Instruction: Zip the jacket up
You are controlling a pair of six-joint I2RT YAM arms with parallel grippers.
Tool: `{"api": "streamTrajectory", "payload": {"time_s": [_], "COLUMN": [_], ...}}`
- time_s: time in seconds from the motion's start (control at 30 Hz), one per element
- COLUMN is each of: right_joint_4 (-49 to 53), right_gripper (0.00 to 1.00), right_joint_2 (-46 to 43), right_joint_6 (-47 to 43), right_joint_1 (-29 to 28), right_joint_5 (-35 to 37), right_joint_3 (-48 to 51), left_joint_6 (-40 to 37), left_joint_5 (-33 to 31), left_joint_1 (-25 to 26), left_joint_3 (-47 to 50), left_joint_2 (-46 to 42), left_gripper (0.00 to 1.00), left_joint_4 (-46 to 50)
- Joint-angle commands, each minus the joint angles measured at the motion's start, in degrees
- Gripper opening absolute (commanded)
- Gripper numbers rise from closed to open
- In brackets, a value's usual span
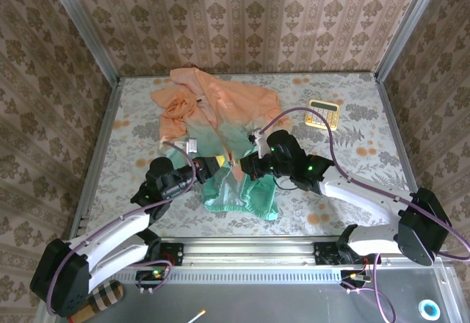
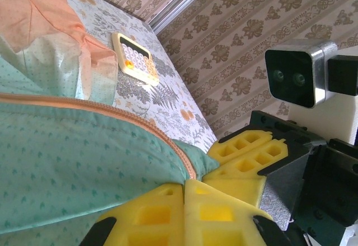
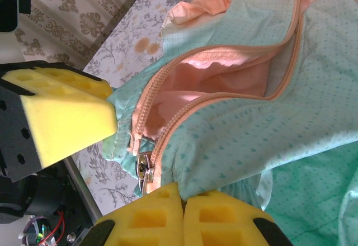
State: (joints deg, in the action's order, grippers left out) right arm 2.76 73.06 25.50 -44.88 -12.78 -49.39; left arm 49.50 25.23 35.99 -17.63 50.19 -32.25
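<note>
Your left gripper [image 2: 184, 185] pinches the jacket [image 1: 220, 110] hem near the zipper pull [image 3: 145, 170]. Your right gripper [image 3: 182, 187] clamps fabric just beside that pull, likely steadying the hem.

You can read nothing here: the calculator [image 1: 322, 114] right of the jacket [image 1: 220, 114] has keys too blurred to make out.

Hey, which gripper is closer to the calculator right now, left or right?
Right. The right gripper sits at the hem of the jacket, toward the arms and left of the calculator; the left gripper lies even farther left.
</note>
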Motion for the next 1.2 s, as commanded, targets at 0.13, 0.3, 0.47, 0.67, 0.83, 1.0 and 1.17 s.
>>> {"api": "streamTrajectory", "payload": {"time_s": [0.13, 0.3, 0.47, 0.67, 0.83, 1.0, 1.17], "right_joint_4": [-2.22, -2.52, -2.72, -2.83, -2.99, -3.08, -3.09], "right_gripper": [0.00, 0.00, 0.00, 0.00, 0.00, 0.00, 0.00], "right_joint_2": [-1.32, -1.05, -1.04, -1.17, -1.16, -1.07, -0.82], "right_joint_6": [0.11, 0.09, 0.47, 0.65, 0.78, 0.78, 1.16], "right_joint_1": [0.23, 0.23, 0.23, 0.23, 0.23, 0.30, 0.32], "right_joint_5": [-1.64, -1.79, -1.74, -1.29, -1.16, -1.01, -0.77], "right_joint_3": [0.52, 0.34, 0.41, 0.52, 0.46, 0.43, 0.34], "left_joint_6": [1.57, 2.09, 2.36, 2.71, 2.97, 3.24, 3.67], "left_joint_5": [-1.21, -0.15, 0.12, 0.08, 0.25, 0.19, 0.17], "left_joint_1": [0.14, 0.14, 0.14, 0.12, 0.18, 0.22, 0.40], "left_joint_3": [0.93, 0.81, 1.10, 1.63, 1.90, 1.90, 2.38], "left_joint_2": [-0.08, 1.31, 1.35, 1.02, 0.97, 0.88, 0.39], "left_gripper": [0.00, 0.00, 0.00, 0.00, 0.00, 0.00, 0.00], "left_joint_4": [-4.05, -5.40, -5.56, -5.33, -5.28, -5.59, -5.76]}}
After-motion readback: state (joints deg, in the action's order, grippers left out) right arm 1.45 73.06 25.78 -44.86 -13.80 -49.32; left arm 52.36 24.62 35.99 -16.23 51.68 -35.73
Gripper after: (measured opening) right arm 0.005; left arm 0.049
